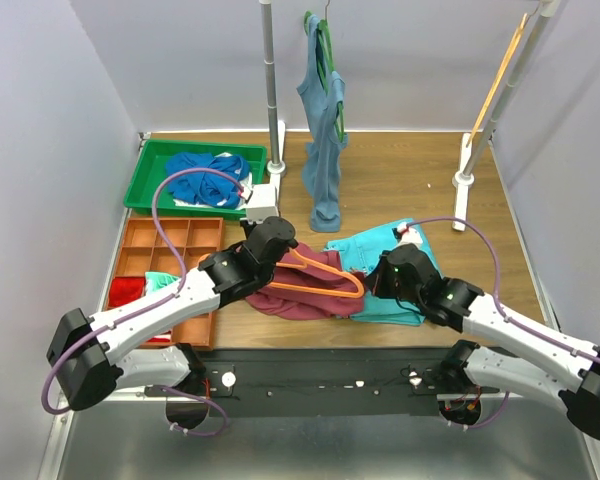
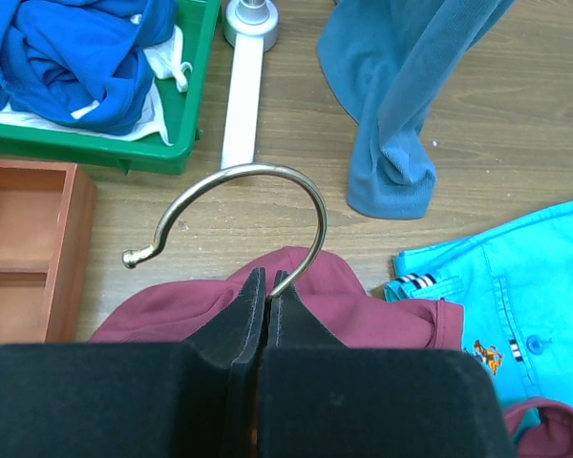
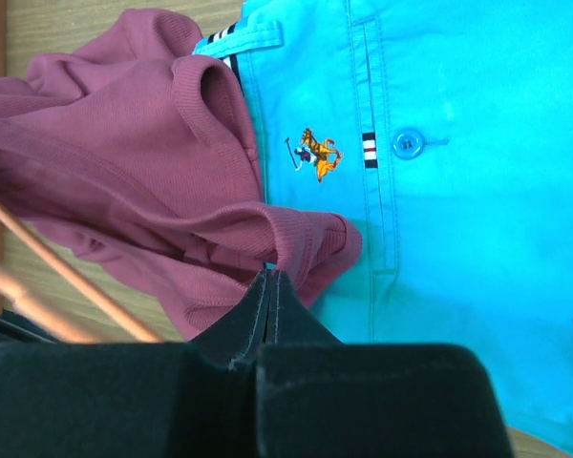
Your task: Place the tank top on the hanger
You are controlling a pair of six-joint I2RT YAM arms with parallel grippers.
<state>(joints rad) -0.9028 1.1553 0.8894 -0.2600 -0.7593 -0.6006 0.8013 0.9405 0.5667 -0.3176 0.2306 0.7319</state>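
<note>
The left arm (image 1: 145,322) and right arm (image 1: 525,335) are white-linked, black-jointed, trailing purple cables (image 1: 158,205), with seemingly green lights (image 1: 393,268).

My left arm (image 1: 150,315) and right arm (image 1: 520,330) both reach forward and inward, wrists tipped down. Left gripper (image 2: 265,279) is clamped on the hanger (image 2: 322,215) hook rising beyond its tips; right gripper (image 3: 270,279) is pinched fully closed.
</note>
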